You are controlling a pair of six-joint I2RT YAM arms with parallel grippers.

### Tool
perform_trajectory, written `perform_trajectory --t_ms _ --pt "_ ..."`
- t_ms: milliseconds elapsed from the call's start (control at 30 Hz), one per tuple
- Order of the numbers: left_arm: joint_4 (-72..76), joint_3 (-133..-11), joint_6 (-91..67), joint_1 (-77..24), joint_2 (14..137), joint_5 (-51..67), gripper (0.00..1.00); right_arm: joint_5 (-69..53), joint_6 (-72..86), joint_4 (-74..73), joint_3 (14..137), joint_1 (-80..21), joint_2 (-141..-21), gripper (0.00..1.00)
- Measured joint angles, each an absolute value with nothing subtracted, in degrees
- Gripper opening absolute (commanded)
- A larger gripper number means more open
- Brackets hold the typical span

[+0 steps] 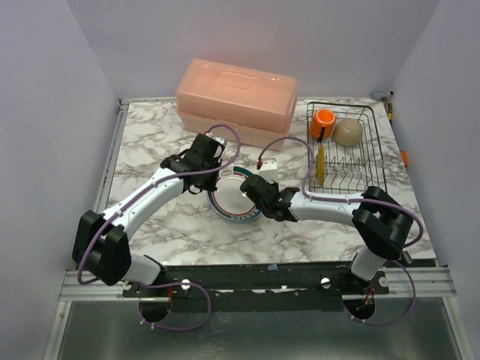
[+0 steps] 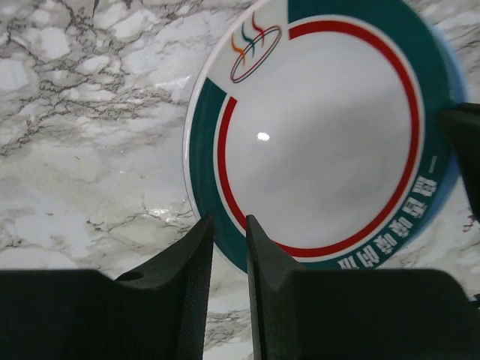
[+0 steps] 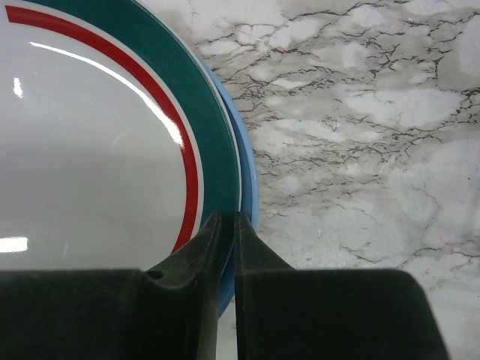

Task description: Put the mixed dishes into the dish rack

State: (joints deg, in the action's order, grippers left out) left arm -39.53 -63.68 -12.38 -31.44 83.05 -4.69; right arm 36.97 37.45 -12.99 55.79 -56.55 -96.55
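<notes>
Marbled worktop [image 1: 150, 139] runs under both my arms, with pale lilac walls [image 1: 45, 112] around it and a pink box [image 1: 236, 94] at the back. To the box's right stands the rack [image 1: 379, 150], which holds the mug [image 1: 324, 122] and the bowl [image 1: 349, 132] side by side at its far end. The yellow plate [image 1: 321, 166] stands on edge among the prongs just nearer me.

Mid-worktop, between my two wrists, lies the stack [image 1: 234, 204]: a white plate [image 2: 322, 142] with teal and red bands, resting on a blue plate [image 3: 250, 180] whose edge peeks out beneath it.

My left gripper [image 2: 229, 219] is at the stack's left edge. Its fingers [image 2: 187, 277] stand a narrow slot apart with the white plate's teal rim showing in that slot. I cannot tell whether the pads are touching the rim.

My right gripper [image 3: 228, 216] is on the opposite edge, its fingers [image 3: 187, 277] pressed nearly together at the stack's rim. I cannot tell whether it has only the white plate, the blue one too, or neither.
</notes>
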Motion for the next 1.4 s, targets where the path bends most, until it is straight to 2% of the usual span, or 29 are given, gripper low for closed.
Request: perform_trajectory --t_ms 233,333,467,667,800,967,1167,1400 --pt "-33.43 -60.27 -12.43 -31.73 72.01 -2.22 0.24 36.75 37.43 -12.47 55.77 -56.55 -96.86 0.11" --pt "-32.51 -59.96 -12.49 -31.73 70.98 -2.39 0.30 36.60 37.36 -12.23 55.77 -56.55 -97.03 0.11" --pt "-33.36 -60.58 -13.02 -31.73 73.73 -5.30 0.33 36.45 36.99 -11.88 55.77 -56.55 -97.23 0.10" --pt "-37.10 -63.00 -13.72 -31.46 82.21 -6.46 0.34 36.12 36.75 -11.42 55.77 -56.55 -97.69 0.10" --pt "-38.85 -63.31 -14.02 -31.33 83.70 -6.42 0.34 36.07 36.51 -11.31 55.77 -56.55 -97.73 0.10" --pt "-39.07 -63.33 -14.02 -31.31 83.44 -5.04 0.26 35.99 36.40 -11.27 55.77 -56.55 -97.73 0.10" --pt "-37.52 -62.74 -13.45 -31.05 78.74 -3.22 0.02 34.65 36.36 -11.22 55.75 -56.55 -97.95 0.11" --pt "-35.44 -62.70 -13.41 -30.94 77.32 -2.74 0.00 33.17 35.29 -10.41 55.75 -56.55 -97.82 0.26"
